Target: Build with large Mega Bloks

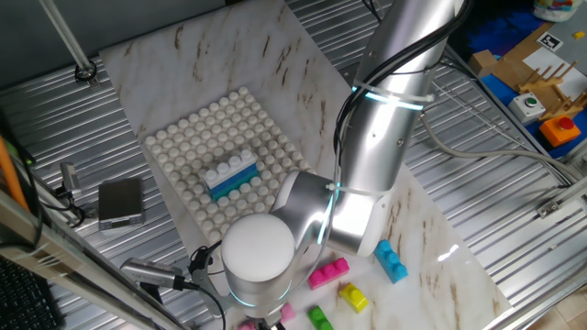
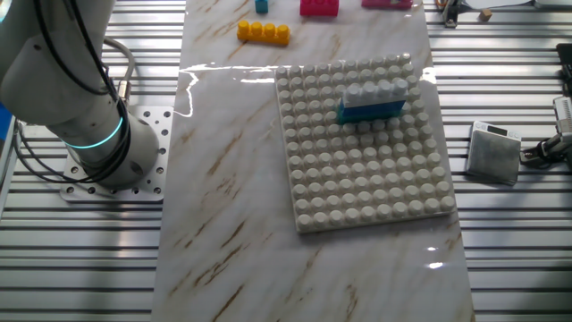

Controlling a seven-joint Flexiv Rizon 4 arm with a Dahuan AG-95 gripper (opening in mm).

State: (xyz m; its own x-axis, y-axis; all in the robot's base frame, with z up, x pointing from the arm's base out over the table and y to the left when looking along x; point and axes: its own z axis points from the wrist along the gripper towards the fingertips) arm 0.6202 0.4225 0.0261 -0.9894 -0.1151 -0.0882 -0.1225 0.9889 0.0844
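White brick (image 2: 377,91) caps the blue brick (image 2: 370,111), long axes parallel to the baseplate (image 2: 357,179) edge; fingers barely seen.

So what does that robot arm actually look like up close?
The arm is made of thick, smooth silver-grey tubes with rounded joints, one topped by a white cap. Thin rings at the joints glow teal. Black cables loop along its outside. It stands on a square perforated metal plate. The claw is barely visible.

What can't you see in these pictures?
- The gripper: barely in view at the bottom edge in one, past the top in the other.
- Pink brick and green brick: cut off by the bottom edge.
- Magenta brick: cut off by the top edge.
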